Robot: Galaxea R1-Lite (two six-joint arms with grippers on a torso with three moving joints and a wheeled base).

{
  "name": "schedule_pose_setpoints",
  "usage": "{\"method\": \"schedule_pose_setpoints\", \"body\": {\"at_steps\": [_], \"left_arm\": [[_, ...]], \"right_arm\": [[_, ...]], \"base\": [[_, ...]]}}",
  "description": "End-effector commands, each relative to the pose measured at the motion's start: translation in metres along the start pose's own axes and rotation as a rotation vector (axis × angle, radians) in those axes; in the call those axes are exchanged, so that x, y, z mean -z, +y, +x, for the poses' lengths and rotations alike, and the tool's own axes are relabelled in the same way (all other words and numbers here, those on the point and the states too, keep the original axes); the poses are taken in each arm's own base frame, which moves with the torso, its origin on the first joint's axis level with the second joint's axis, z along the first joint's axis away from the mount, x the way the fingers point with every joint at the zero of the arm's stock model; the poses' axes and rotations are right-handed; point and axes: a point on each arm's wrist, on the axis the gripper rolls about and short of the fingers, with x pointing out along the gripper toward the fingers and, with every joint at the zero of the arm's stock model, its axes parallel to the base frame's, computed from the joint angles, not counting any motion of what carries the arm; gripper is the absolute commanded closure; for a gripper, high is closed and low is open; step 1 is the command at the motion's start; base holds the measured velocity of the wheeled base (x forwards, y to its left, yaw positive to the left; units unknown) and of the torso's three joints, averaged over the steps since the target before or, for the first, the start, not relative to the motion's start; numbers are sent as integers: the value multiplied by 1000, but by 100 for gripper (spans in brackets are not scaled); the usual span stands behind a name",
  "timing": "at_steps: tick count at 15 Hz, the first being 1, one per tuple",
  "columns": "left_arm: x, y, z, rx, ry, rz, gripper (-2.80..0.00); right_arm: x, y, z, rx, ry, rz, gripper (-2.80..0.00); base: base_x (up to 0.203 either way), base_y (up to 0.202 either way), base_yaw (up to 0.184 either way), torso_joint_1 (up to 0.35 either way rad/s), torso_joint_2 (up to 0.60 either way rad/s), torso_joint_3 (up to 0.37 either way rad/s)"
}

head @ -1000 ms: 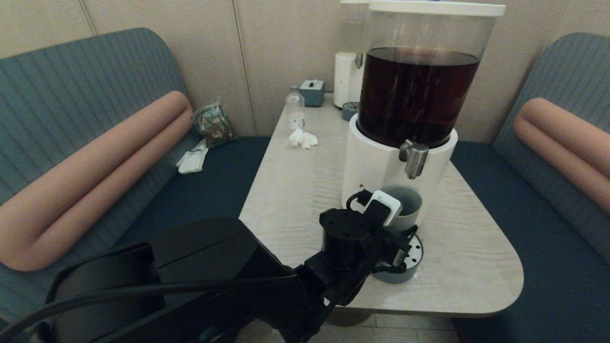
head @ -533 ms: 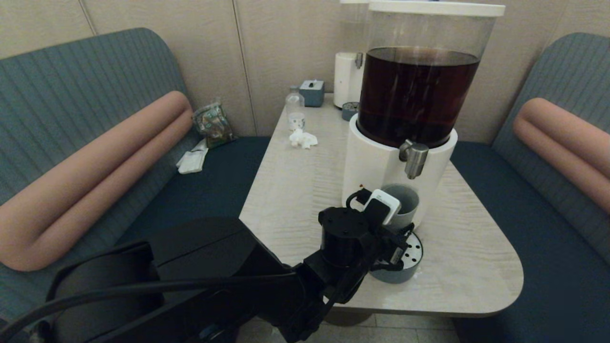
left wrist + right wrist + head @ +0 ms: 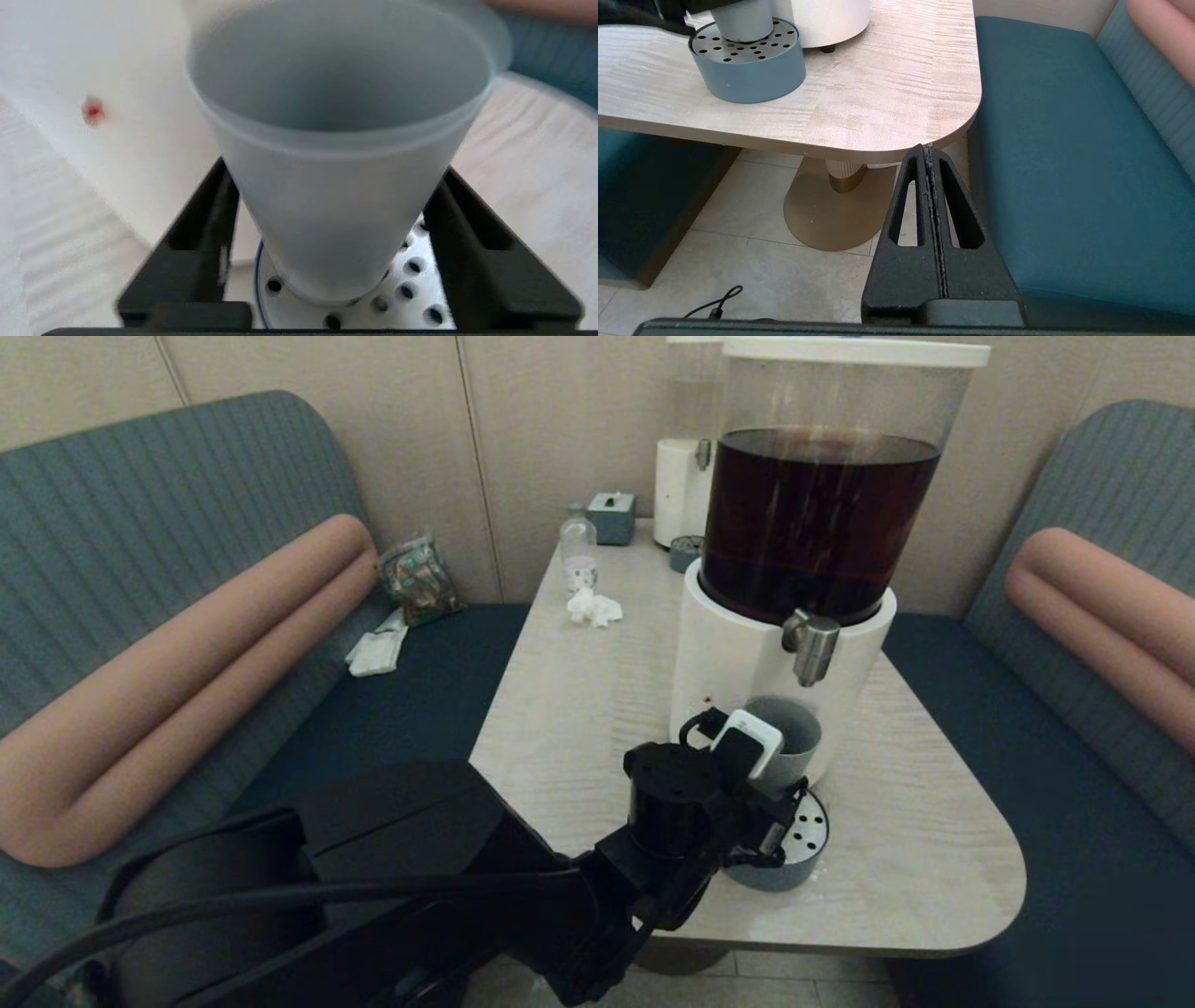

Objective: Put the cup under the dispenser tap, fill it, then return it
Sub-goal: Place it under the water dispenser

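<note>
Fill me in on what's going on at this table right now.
The left gripper is shut on the grey-green cup, which stands on the perforated drip tray beneath the dispenser tap of the large dispenser. The cup looks empty and nothing is pouring. The right gripper is parked off the table's edge, shut and empty.

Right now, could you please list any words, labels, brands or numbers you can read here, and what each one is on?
None can be read.
Crinkled green snack packet on the bench: print too small.
Small clear bottle on the pale wooden table: label too small.
Large white-based dispenser: only a red dot, no text.
</note>
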Motion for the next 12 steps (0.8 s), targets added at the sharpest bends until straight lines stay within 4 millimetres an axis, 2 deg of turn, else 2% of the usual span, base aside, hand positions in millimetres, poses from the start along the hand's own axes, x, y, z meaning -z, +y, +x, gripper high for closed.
{"method": "schedule_pose_setpoints", "body": {"at_steps": [1, 7, 12], "left_arm": [[-4, 0, 0, -2, -21, -2, -280], [-14, 2, -4, -5, -43, -6, -280], [-41, 5, -17, -3, -86, -14, -280]], "right_arm": [[0, 0, 0, 0, 0, 0, 0], [0, 0, 0, -1, 0, 0, 0], [0, 0, 0, -1, 0, 0, 0]], "base": [[0, 0, 0, 0, 0, 0], [0, 0, 0, 0, 0, 0], [0, 0, 0, 0, 0, 0]]}}
